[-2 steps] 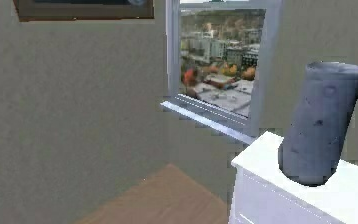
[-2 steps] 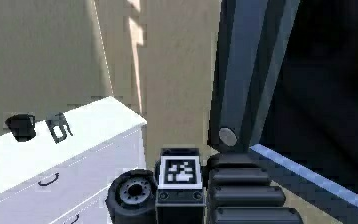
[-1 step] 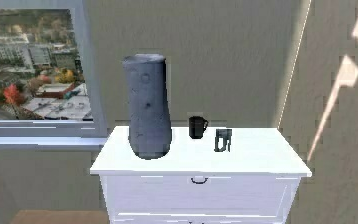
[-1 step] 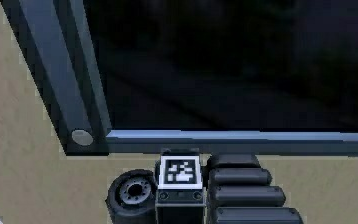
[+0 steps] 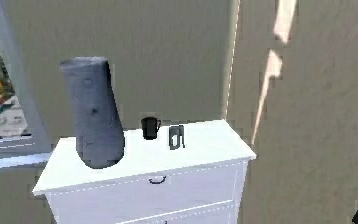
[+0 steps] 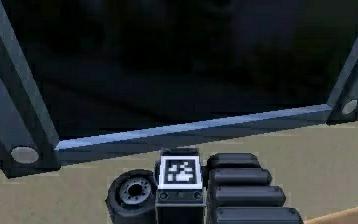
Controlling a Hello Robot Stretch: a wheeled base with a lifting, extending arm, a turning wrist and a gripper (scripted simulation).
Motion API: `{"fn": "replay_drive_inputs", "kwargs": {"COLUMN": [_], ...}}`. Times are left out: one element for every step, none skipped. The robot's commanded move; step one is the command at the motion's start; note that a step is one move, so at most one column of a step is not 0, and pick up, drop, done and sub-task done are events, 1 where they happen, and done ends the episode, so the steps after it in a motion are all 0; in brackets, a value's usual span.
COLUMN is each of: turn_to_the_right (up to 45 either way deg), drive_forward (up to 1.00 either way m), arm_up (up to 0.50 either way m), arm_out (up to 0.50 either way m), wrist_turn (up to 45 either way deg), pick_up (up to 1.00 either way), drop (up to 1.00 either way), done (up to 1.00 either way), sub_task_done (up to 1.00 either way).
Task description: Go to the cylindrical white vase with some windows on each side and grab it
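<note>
White dresser top (image 5: 212, 152), set against a beige wall (image 5: 177, 45), carries a grey speckled vase (image 5: 95, 110), upright on its left half. A black mug (image 5: 150, 127) and a small grey object (image 5: 176, 136) stand near it toward the forward view's right, each apart. Bare white top runs along the front edge. A window frame (image 5: 25, 100) borders the dresser's left end. In the arm side view, the tool (image 6: 134, 196) sits low before a dark, blue-framed window (image 6: 187, 128); whether it holds anything cannot be told.
</note>
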Motion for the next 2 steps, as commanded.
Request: {"fn": "replay_drive_inputs", "kwargs": {"turn_to_the_right": [3.0, 0.0], "drive_forward": [0.00, 0.50], "arm_up": [0.00, 0.00], "arm_out": [0.00, 0.00], "wrist_turn": [0.0, 0.0], "pick_up": [0.00, 0.00], "drop": [0.00, 0.00], "done": [0.00, 0.00], "sub_task_done": [0.00, 0.00]}}
